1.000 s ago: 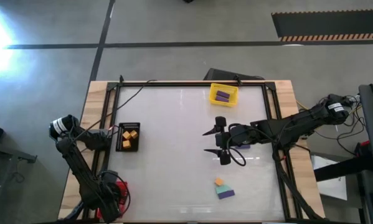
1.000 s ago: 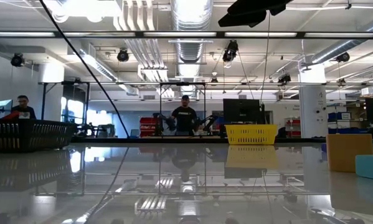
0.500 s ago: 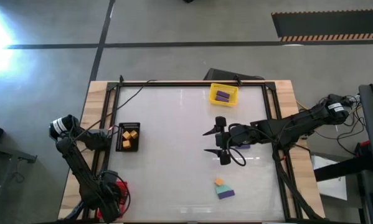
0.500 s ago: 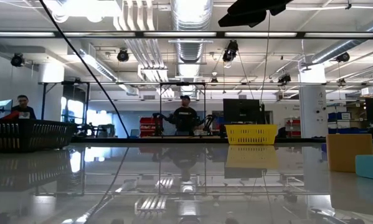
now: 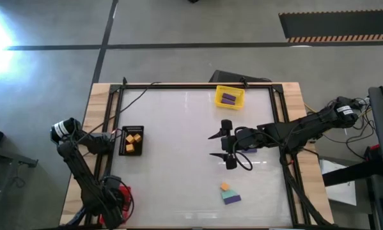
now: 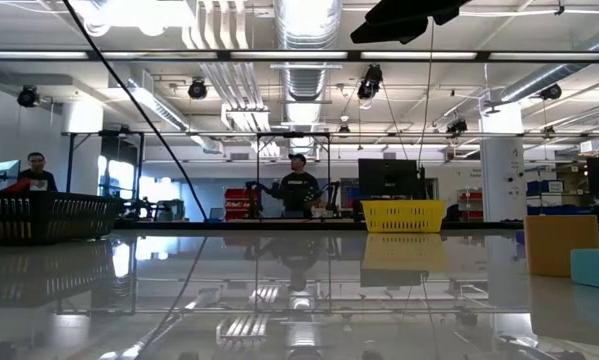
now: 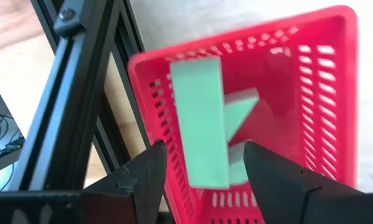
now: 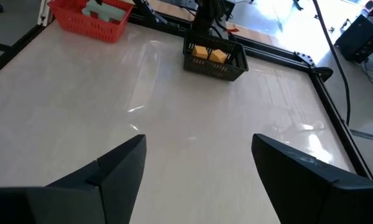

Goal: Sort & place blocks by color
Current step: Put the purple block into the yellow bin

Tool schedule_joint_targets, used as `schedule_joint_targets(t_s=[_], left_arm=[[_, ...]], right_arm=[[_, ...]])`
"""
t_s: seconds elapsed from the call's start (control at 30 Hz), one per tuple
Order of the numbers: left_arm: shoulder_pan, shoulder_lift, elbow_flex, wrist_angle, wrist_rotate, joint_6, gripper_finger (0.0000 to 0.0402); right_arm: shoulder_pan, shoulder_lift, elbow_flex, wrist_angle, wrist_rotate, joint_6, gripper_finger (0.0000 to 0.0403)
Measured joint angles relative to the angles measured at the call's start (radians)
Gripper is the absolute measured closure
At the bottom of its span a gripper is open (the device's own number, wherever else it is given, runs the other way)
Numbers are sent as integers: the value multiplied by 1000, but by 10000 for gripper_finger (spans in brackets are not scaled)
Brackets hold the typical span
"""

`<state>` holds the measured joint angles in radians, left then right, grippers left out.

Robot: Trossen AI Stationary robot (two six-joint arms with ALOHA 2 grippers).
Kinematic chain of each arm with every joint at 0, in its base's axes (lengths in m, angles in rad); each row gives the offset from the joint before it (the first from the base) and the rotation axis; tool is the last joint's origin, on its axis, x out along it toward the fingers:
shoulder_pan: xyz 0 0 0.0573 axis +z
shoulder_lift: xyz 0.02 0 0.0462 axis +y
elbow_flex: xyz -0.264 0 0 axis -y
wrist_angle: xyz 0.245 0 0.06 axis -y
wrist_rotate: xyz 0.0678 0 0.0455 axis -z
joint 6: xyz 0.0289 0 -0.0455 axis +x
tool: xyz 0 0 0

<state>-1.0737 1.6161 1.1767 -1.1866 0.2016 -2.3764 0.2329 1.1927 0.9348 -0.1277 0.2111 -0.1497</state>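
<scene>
My left gripper (image 7: 205, 171) is open and hovers over the red tray (image 7: 335, 74) at the table's near-left corner (image 5: 125, 191). Mint-teal bars (image 7: 202, 118) lie inside the tray. My right gripper (image 5: 218, 145) is open above bare table right of centre, with nothing between its fingers (image 8: 195, 168). An orange cube (image 5: 225, 186) and a purple bar (image 5: 231, 199) lie together on the table nearer than it, with a mint piece between them. In the low view an orange block (image 6: 561, 244) and a mint block (image 6: 595, 268) show at the right. Orange cubes (image 5: 133, 142) sit in the black tray (image 5: 123, 130). Two purple bars lie in the yellow tray (image 5: 219, 101).
A black frame (image 5: 277, 115) runs around the white table top. Cables trail along the left edge (image 5: 111, 112). Open table surface lies between the black tray and my right gripper. People stand in the room far behind the table (image 6: 299, 192).
</scene>
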Motion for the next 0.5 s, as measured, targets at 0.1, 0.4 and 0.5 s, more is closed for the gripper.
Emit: schedule_joint_targets(t_s=[0.1,0.4,0.5], left_arm=[[3,-1,29,0,0,-1,206],[34,-2,131,0,-160,10,205],[49,-2,168,1,-280,63,205]], right_arm=[[0,0,0,0,0,0,119],[0,0,0,0,0,9,119],[0,0,0,0,0,9,119]])
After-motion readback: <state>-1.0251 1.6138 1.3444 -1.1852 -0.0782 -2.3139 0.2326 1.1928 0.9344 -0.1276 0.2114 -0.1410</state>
